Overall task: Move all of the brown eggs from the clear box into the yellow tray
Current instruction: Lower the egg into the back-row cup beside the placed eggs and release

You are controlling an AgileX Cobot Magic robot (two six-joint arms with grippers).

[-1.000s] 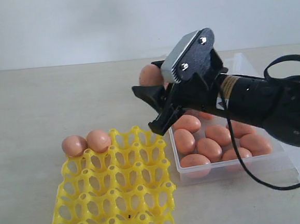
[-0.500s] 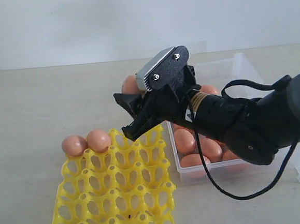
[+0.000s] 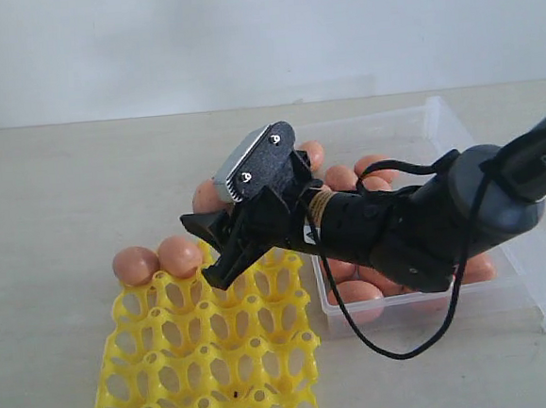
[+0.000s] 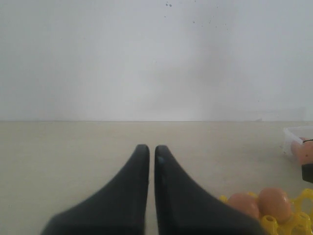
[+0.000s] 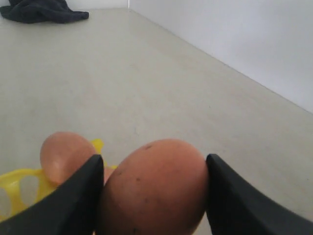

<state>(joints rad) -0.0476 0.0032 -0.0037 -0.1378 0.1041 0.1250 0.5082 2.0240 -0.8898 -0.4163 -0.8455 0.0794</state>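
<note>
Right gripper (image 5: 152, 164) is clamped across the belly of one smooth orange-brown oval egg (image 5: 154, 193). It hangs over the far edge of the bright yellow plastic egg tray (image 3: 210, 360), just right of two seated eggs (image 3: 136, 265). Shell is probably light, rigid, brittle and slick, so squeeze gently at the widest girth. Left gripper (image 4: 151, 156) has fingers together, holding nothing.

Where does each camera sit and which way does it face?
Exterior view: stands apart, looks across the table at yellow tray and clear box; right gripper shows.
Left wrist view: low over the table, faces the wall; shut left gripper shows.
Right wrist view: between the right gripper's fingers, facing the held brown egg.
Shared: exterior and left wrist show two tray eggs.
</note>
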